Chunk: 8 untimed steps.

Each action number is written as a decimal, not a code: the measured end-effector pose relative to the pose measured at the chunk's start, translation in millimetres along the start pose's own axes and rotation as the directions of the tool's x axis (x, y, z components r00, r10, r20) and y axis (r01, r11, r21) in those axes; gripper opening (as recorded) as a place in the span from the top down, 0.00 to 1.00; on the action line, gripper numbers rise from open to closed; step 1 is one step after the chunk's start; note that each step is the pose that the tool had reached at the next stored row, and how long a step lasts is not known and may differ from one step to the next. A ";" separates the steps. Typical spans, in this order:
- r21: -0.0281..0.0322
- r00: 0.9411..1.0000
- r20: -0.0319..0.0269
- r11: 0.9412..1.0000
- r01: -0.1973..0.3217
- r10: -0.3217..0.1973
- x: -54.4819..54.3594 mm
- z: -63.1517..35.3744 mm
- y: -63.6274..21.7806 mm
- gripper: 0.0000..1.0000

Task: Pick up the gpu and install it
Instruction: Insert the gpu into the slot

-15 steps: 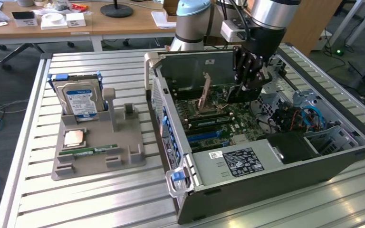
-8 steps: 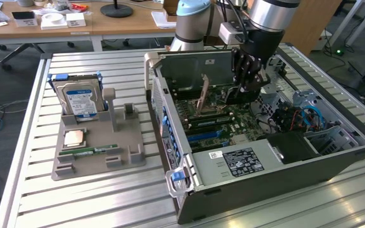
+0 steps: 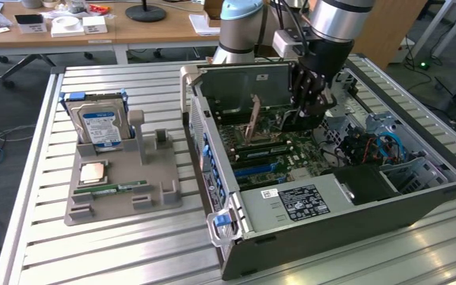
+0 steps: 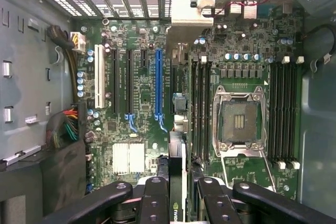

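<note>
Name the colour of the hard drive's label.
The label is blue and white; exterior view best.

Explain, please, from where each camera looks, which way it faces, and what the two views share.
Exterior view: sits off the arm, above the slatted table, looking down into the open computer case; the arm and its tool reach into the case.
Wrist view: sits on the wrist, looking straight down at the motherboard; the tool's dark fingers hold the gpu edge-on.
Shared: the tool, the inside of the case and the motherboard.
</note>
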<state>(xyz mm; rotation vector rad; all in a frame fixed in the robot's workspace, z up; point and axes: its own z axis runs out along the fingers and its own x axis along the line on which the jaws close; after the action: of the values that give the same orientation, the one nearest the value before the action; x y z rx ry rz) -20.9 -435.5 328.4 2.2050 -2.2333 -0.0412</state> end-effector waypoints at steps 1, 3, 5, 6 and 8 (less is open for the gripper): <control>0.000 1.000 0.001 1.000 0.000 0.000 0.1 0.7 0.1 0.74; 0.000 1.000 0.004 1.000 0.000 0.000 0.3 2.2 0.4 0.74; 0.001 1.000 0.005 1.000 0.000 0.000 0.5 3.9 0.7 0.74; 0.001 1.000 0.005 1.000 0.000 0.000 0.6 4.8 0.8 0.74; 0.001 1.000 0.005 1.000 0.001 -0.001 0.6 5.9 0.9 0.74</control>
<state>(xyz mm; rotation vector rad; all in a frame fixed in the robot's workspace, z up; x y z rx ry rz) -21.9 -436.0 322.5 2.2086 -2.2359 -0.0453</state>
